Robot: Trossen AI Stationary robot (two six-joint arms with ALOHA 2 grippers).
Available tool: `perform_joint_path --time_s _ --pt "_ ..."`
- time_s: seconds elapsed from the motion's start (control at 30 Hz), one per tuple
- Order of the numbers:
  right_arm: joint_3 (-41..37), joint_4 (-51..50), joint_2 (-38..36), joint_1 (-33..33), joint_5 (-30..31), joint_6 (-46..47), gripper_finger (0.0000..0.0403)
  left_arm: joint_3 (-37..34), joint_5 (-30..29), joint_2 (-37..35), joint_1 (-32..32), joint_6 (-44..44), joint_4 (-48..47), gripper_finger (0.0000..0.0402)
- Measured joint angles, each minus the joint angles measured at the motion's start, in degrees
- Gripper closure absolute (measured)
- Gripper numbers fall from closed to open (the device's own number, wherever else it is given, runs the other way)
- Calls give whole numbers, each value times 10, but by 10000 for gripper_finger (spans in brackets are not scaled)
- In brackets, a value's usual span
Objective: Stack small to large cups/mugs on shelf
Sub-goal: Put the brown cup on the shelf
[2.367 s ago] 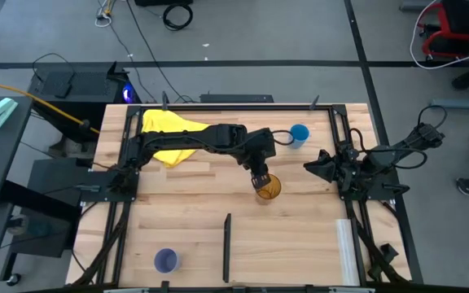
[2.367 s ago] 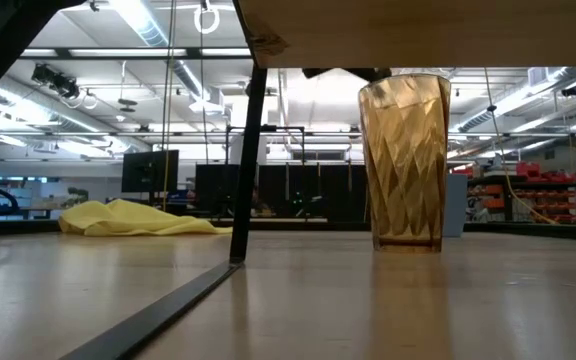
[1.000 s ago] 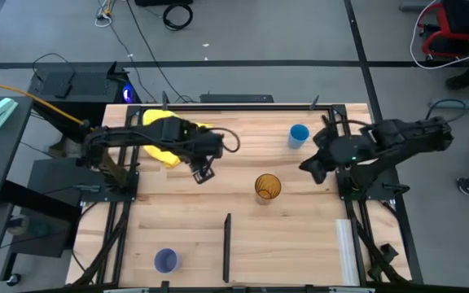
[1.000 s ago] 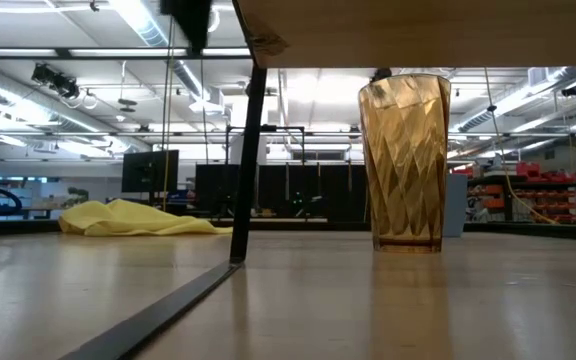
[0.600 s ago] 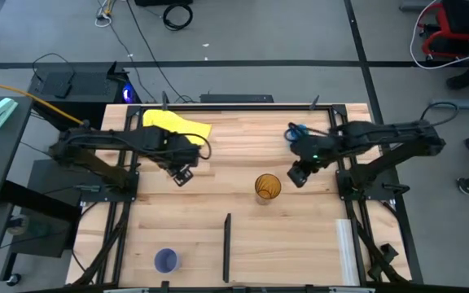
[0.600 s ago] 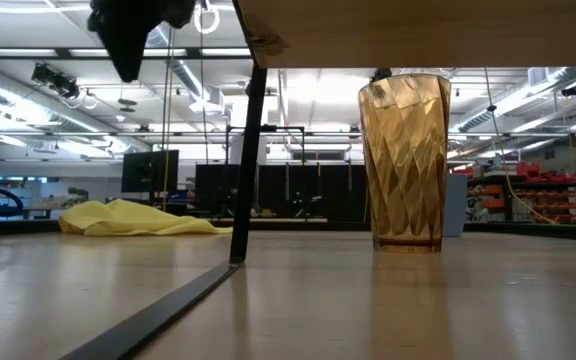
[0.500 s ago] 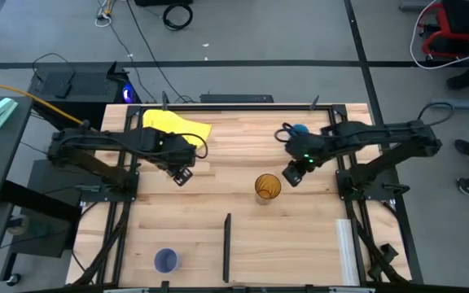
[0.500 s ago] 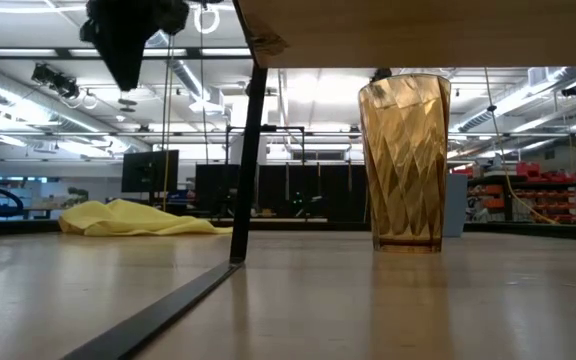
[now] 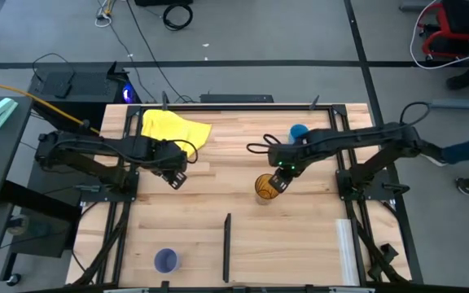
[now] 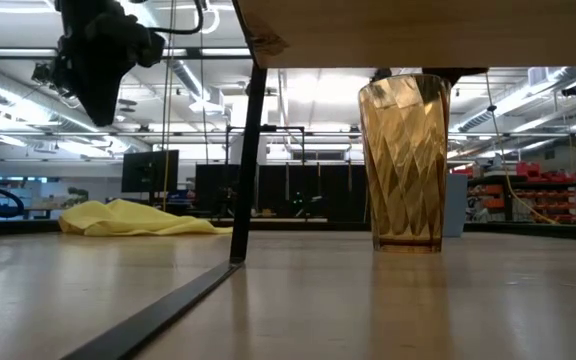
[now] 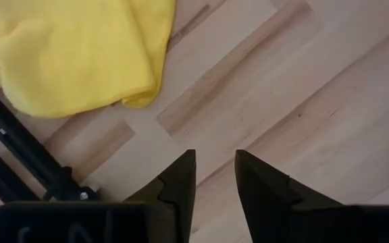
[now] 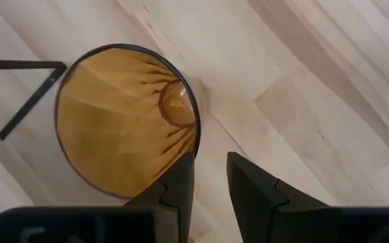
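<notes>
Your right tool (image 9: 278, 181) has swung in over the upright amber tumbler (image 9: 267, 186), fingers nearly closed, holding nothing; left tool (image 9: 175, 177) retreated, likewise empty; no cups stacked yet.

Grey floor (image 9: 243, 37) crossed by dark lines, cables (image 9: 149, 24) trailing over it. Red chair (image 9: 450, 32) at far corner. Beyond the worktop (image 10: 368, 300): long ceiling lights (image 10: 138, 20), dark monitor (image 10: 149, 170), storage shelving (image 10: 513, 195) along one side.
</notes>
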Motion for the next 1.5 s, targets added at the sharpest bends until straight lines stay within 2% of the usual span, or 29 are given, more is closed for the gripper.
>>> perform_joint_path --time_s 0.53,0.77,0.9,1.07,1.33,1.5 --pt "0 20 68 0 0 -17 306 0 -1 -2 0 16 34 290" --pt "0 27 74 0 0 -17 308 0 -1 -2 0 16 38 291" --pt "0 27 74 -5 12 -21 331 0 -1 -2 0 16 39 292" --pt "0 29 74 -10 27 -49 388 0 -1 -2 0 16 44 296" --pt "2 19 68 -9 34 -89 396 0 -1 -2 0 17 52 300" --pt "70 -62 44 -15 35 -95 397 0 -1 -1 0 29 66 303"
